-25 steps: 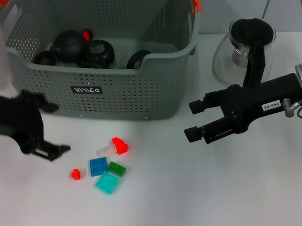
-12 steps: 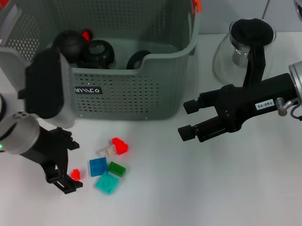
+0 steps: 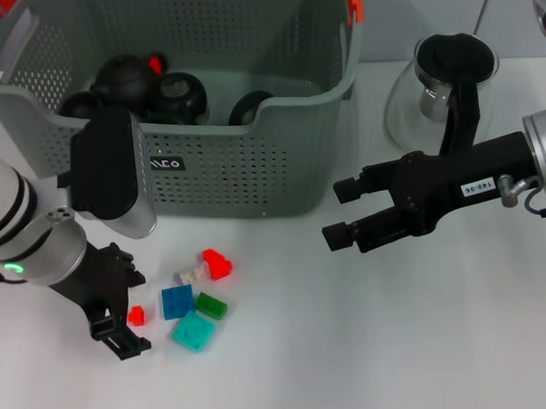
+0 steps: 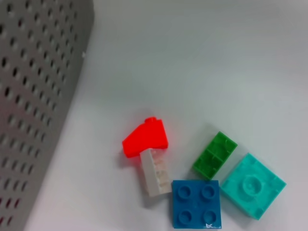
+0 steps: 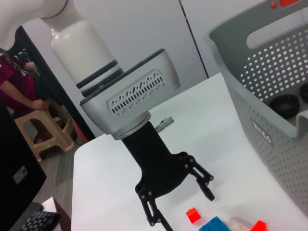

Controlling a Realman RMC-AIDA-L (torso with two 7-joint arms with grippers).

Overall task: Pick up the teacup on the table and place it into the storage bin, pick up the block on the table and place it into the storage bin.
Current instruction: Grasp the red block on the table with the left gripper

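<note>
In the lower left of the head view the left gripper [image 3: 122, 312] points down at the white table [image 3: 370, 345], its black fingers spread apart with the small red block [image 3: 135, 315] lying between them, not clasped; the right wrist view shows the same splayed fingers just above that block. Just right of it, low in the frame, lies a loose cluster: a blue square block [image 3: 177, 301], a teal square block [image 3: 194, 331] below it, a green block [image 3: 210, 305] beside the blue one, and a red wedge-shaped block [image 3: 217, 263] touching a pale translucent block [image 3: 193, 273]. The left wrist view shows the same cluster close beside the perforated wall of the storage bin [image 3: 253, 174]. The bin fills the upper left and centre of the head view, grey-green with an orange clip at its upper right corner and a small black label on its front wall. Inside it rest several round black items [image 3: 150, 88], which may be teacups, though their shape is hard to make out through the wall. In the right half of the frame the right gripper [image 3: 339, 215] hovers above the table with its fingers parted and nothing between them. Behind it, upper right, stands a glass pitcher [image 3: 440, 93] with a black lid.
</note>
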